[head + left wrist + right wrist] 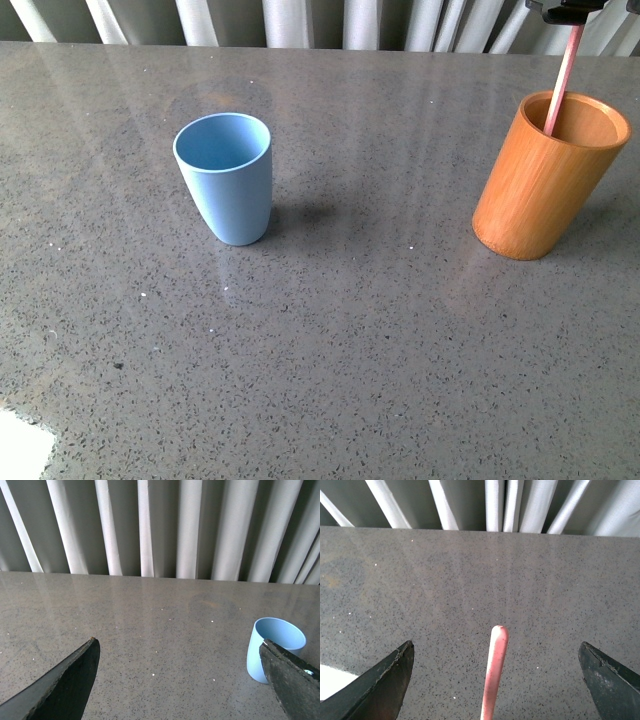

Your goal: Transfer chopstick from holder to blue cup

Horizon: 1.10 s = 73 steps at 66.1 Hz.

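Two vessels stand well apart on a grey speckled table (350, 350). On the left is the light blue cup (223, 178), a smooth handleless tumbler narrowing to a rounded base. It is upright, with only bare blue plastic showing inside. To the right is the holder (548, 175), an orange-brown wooden cylinder with a thick rim, standing on its base with the chopstick (562, 80) in it. The chopstick is one thin, straight, pinkish-red stick with a pale stripe. Its lower end is inside the holder and its shaft rises past the rim to the top of the front view. There the right hand (575, 8) sits at the stick's upper end. Its wrist camera shows the dark fingers (385, 682) spread wide, with the chopstick's rounded tip midway between them and touching neither. The left hand (178, 644) is also spread wide and holds nothing, with the blue cup partly behind one finger. A pale pleated curtain (290, 22) hangs beyond the table's far edge.
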Tool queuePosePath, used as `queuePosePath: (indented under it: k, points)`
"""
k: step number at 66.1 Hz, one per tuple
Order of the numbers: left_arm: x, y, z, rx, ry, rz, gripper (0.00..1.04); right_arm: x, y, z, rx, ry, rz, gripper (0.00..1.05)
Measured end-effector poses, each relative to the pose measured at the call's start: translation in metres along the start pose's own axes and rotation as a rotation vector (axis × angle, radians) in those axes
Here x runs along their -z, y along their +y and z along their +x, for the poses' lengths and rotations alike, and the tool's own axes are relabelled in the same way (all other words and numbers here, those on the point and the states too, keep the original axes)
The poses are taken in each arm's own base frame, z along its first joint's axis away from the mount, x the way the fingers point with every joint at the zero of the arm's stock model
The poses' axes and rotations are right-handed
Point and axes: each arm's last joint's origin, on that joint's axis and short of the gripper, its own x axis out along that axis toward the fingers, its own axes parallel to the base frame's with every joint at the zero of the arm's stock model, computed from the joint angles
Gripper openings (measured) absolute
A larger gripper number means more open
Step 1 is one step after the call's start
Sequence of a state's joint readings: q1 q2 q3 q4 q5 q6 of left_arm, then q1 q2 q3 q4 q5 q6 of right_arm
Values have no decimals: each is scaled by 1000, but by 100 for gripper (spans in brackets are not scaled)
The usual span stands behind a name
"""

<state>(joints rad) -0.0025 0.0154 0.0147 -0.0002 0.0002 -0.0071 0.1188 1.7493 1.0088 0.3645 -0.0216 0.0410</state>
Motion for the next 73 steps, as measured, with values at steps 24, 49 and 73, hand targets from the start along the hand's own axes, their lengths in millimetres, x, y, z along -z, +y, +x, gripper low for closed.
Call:
queuePosePath:
  k: [24,49,73]
  points:
    - [0,0,0,0,0,0,96,-1,0,4,0,9,0,69]
    - [0,0,0,0,0,0,96,0,3,7,0,18,-3,41]
    - [0,0,0,0,0,0,96,1,5,10,2,27,-2,3]
